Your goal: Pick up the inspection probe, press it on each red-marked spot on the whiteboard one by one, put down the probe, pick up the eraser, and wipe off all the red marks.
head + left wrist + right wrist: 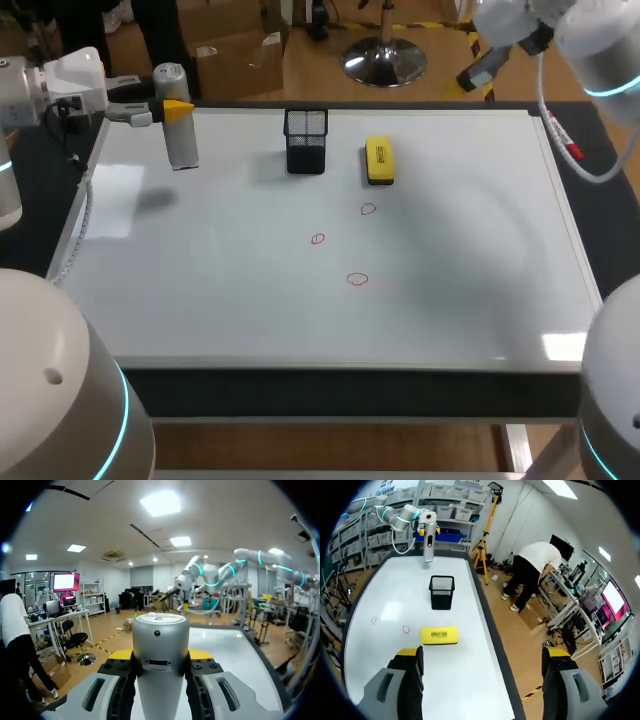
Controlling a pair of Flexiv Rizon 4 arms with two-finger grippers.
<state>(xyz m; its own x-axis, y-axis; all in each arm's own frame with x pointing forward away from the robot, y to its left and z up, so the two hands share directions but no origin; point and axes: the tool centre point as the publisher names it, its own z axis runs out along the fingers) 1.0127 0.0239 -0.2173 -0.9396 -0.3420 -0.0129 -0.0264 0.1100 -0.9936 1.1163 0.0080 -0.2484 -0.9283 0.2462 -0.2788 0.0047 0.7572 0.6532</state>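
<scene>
The left claw [176,107] sits in the upper left of the head view, above the whiteboard's [480,260] far left corner. It is clamped on the probe [179,130], a silver cylinder that hangs upright. The probe's lower end stands well clear of the board. In the left wrist view the probe fills the gap between the two fingers [116,680] and hides most of the board ahead. Only slivers of the yellow tips show on either side of it.

The right claw [482,652] is spread wide and holds nothing. In the head view it is in the upper right corner, beyond the desk's far edge, largely cut off and dark.

The eraser [379,160] lies flat in the upper middle of the board, just right of a black mesh cup [306,141]. Three small red marks [357,279] lie in the middle of the board, apart from one another and in front of the eraser and cup. The right wrist view shows only two of them clearly, and they are faint. A red marker [565,140] lies along the board's right edge, partly hidden by the right arm's cable.
</scene>
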